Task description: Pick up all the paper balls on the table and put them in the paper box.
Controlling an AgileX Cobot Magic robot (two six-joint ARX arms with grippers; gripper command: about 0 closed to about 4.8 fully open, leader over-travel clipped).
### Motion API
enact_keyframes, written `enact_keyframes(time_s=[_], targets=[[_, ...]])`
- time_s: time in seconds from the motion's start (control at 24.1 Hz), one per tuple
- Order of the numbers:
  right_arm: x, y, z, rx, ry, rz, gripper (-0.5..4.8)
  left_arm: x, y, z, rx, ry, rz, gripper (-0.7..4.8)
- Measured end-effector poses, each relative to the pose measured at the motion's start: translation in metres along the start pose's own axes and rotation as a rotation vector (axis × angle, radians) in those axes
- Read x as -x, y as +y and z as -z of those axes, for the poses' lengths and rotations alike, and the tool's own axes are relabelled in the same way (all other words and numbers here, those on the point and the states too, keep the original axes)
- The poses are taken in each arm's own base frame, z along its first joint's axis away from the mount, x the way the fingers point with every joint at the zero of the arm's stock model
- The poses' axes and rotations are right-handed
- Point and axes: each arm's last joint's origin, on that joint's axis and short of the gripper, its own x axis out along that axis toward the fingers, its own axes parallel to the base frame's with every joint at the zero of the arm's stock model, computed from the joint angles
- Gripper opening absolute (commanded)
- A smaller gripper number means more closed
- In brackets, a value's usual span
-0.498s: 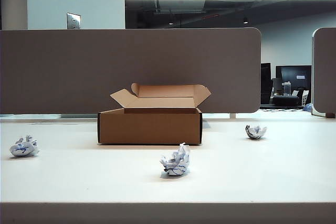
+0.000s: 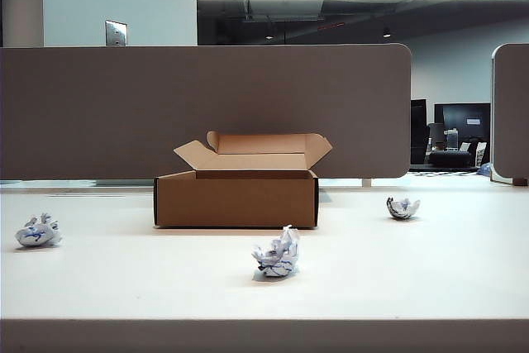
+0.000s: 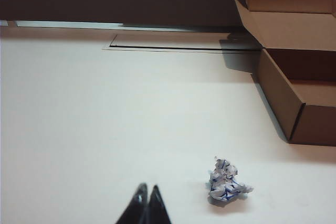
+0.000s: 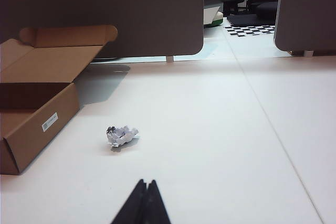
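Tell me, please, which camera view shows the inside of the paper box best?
The right wrist view: it looks down past the raised flap into the paper box, showing its dark interior. The left wrist view shows part of the interior, cut off at the frame edge. The exterior view shows only the front wall and open flaps.

A: Table (image 2: 430, 270)? Plain white, no pattern.
B: Box (image 2: 236, 198)? Brown cardboard all over, darker inside, 1 small white label on a side wall.
A: Balls? 3 white wads: left (image 2: 37, 231) and middle (image 2: 277, 253) streaked with blue print, right (image 2: 402, 207) marked more in dark grey.
B: Panel (image 2: 207, 97) behind? Flat grey-brown.
A: Left gripper (image 3: 146, 205) and right gripper (image 4: 146, 201)? Glossy black fingers, pressed together.
B: Far sheet past the panel? Black-and-white checks.
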Motion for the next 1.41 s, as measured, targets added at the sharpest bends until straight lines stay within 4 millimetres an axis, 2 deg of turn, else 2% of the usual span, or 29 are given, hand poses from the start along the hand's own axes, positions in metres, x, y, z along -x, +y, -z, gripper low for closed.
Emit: enact_keyframes(time_s=[0.37, 0.5, 0.66, 0.75, 0.79, 0.91, 1.12, 1.16, 1.2, 1.29, 1.33, 1.41], targets=[[0.0, 0.0, 0.0, 0.0, -0.001, -0.001, -0.09, 0.0, 0.0, -0.001, 0.002, 0.002, 0.0, -0.05], [0.0, 0.0, -0.006, -0.04, -0.057, -0.006, -0.09, 0.005, 0.0, -0.016, 0.019, -0.023, 0.004, -0.06], [0.005, 0.002, -0.033, -0.08, -0.201, -0.019, -0.09, 0.018, -0.001, -0.054, 0.029, -0.142, 0.046, -0.06], [0.011, 0.003, -0.059, -0.082, -0.246, -0.024, -0.09, 0.024, -0.001, -0.074, 0.028, -0.167, 0.054, -0.06], [0.016, 0.004, -0.08, -0.08, -0.266, -0.027, -0.09, 0.027, -0.001, -0.09, 0.013, -0.154, 0.068, -0.06], [0.013, 0.006, -0.103, -0.054, -0.236, -0.042, -0.09, 0.026, -0.003, -0.113, -0.042, -0.115, 0.107, -0.05], [-0.009, 0.009, -0.147, -0.022, -0.151, -0.067, -0.09, 0.01, -0.005, -0.145, -0.114, -0.039, 0.12, -0.06], [-0.024, 0.01, -0.162, -0.022, -0.125, -0.072, -0.08, 0.001, -0.006, -0.156, -0.118, -0.022, 0.121, -0.06], [-0.04, 0.011, -0.167, -0.022, -0.076, -0.095, -0.08, -0.009, -0.007, -0.161, -0.121, 0.0, 0.138, -0.05], [-0.062, 0.013, -0.168, -0.025, -0.002, -0.146, -0.09, -0.024, -0.01, -0.165, -0.133, 0.039, 0.193, -0.05], [-0.086, 0.015, -0.168, -0.031, 0.065, -0.208, -0.09, -0.04, -0.013, -0.165, -0.159, 0.074, 0.257, -0.05], [-0.113, 0.016, -0.163, -0.043, 0.149, -0.249, -0.08, -0.057, -0.017, -0.155, -0.175, 0.139, 0.289, -0.01]])
